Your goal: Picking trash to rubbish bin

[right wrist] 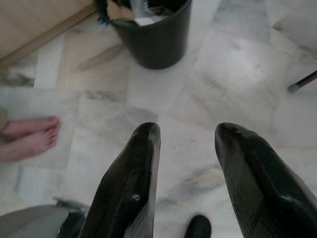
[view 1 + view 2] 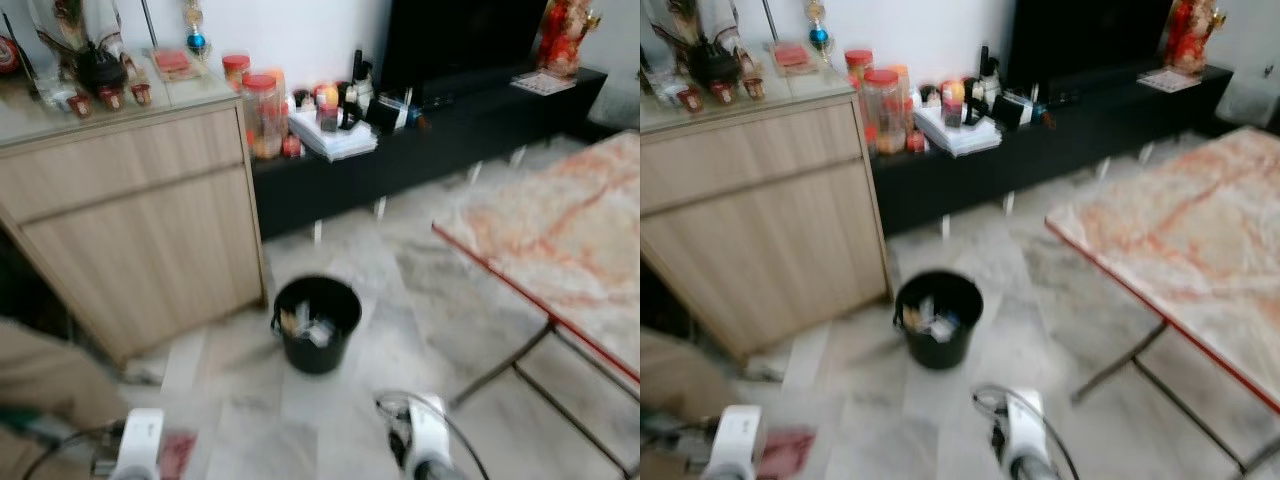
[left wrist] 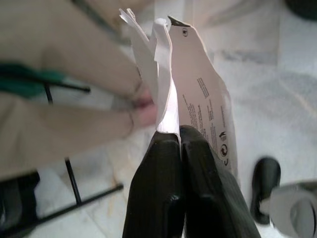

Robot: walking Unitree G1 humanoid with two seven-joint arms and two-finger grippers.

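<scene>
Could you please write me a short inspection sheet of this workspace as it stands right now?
Surface: pale marble-patterned tile floor, blurred in the head views.
Job's things: round black plastic rubbish bin upright beside the cabinet, already holding paper scraps; white printed paper wrapper pinched in the left gripper.
Clutter: red-lidded jars and small items on the low black TV console.
Grippers: left shut on the wrapper; right gripper open, holding nothing, pointed at the floor short of the bin.
Cables: dark cable loop at the right wrist.
Surroundings: light wooden cabinet, folding table with red-veined marble-look top, a person's bare feet on the floor.
</scene>
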